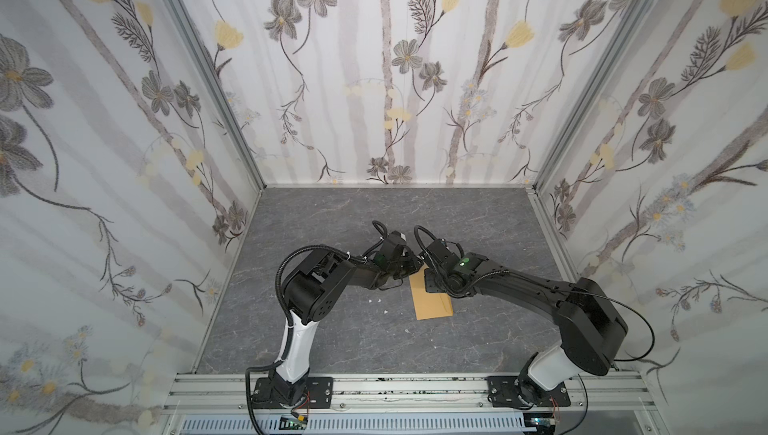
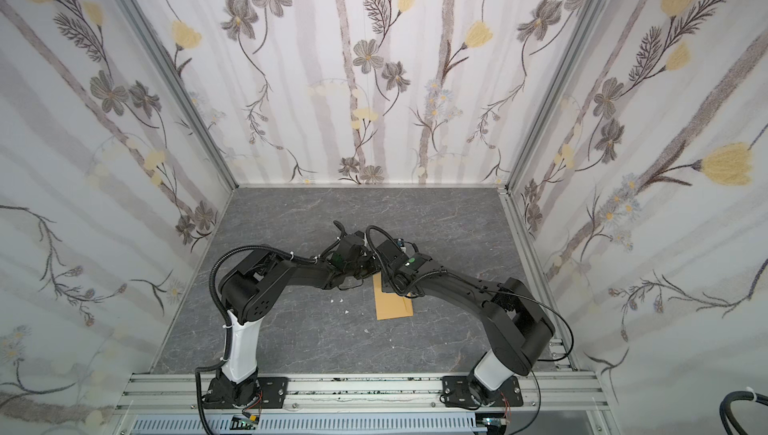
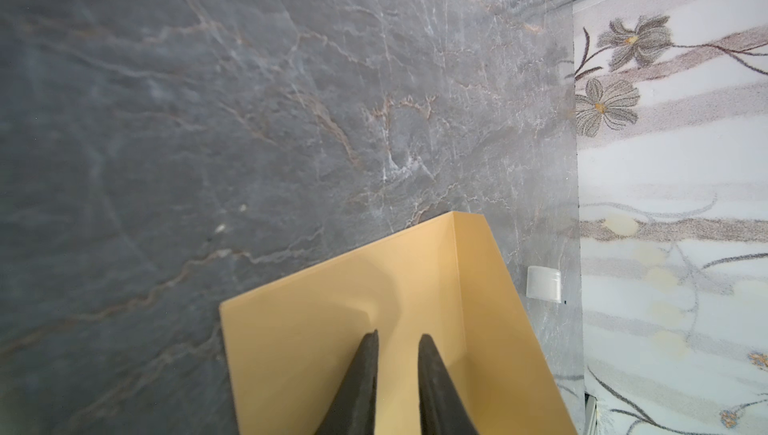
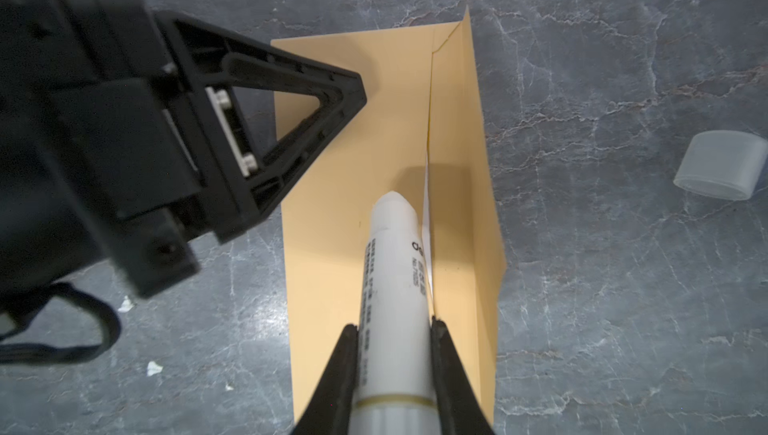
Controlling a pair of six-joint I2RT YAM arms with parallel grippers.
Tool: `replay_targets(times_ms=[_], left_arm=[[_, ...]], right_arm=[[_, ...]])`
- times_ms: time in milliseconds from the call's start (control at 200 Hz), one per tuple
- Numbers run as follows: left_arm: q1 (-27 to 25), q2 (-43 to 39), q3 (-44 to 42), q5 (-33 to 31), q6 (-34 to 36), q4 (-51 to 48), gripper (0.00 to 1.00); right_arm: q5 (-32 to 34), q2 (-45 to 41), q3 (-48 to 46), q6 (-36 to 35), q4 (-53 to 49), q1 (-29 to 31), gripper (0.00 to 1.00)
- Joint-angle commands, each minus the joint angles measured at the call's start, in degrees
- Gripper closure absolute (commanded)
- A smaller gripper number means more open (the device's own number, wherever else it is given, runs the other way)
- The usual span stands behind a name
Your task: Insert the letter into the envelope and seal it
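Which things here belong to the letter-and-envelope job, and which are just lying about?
Job: the envelope, flap raised, left gripper over it; a white edge in its mouth, probably the letter; the glue stick held in the right gripper.
Lying about: the translucent cap on the table, apart from the envelope; small white scraps.

In both top views the far end of the envelope (image 1: 433,303) is covered by the two wrists. Beside the right gripper (image 4: 392,325), the letter (image 4: 427,212) is seen only as a thin white edge. The white tube (image 4: 395,279) is cut off behind those fingertips. Pale specks (image 3: 220,228) ahead of the left gripper (image 3: 397,335) are blurred, unidentified.
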Motion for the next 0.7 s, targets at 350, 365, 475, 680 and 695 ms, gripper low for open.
replay_targets(times_ms=[350,365,475,680,695], left_arm=[[-0.03,0.24,-0.92,-0.95,-0.58,-8.71,0.78],[-0.01,0.28,-0.93,-0.86,-0.57,-8.7,0.78],[0.02,0.28,-0.93,-0.8,-0.66,-8.7,0.78],[0.02,0.18,-1.09,-0.48,-0.83,-8.7,0.78],[0.02,0.13,-1.08,-0.53,-0.83,-8.7,0.78]], right_arm=[[-0.63,1.95,-0.52,1.96,0.86,0.91,1.0],[-0.66,2.02,-0.5,1.96,1.04,0.91,1.0],[-0.69,3.22,-0.51,1.74,1.45,0.91,1.0],[-1.14,5.31,0.41,1.01,3.06,0.5,1.0],[-1.18,5.41,0.51,0.94,3.08,0.44,1.0]])
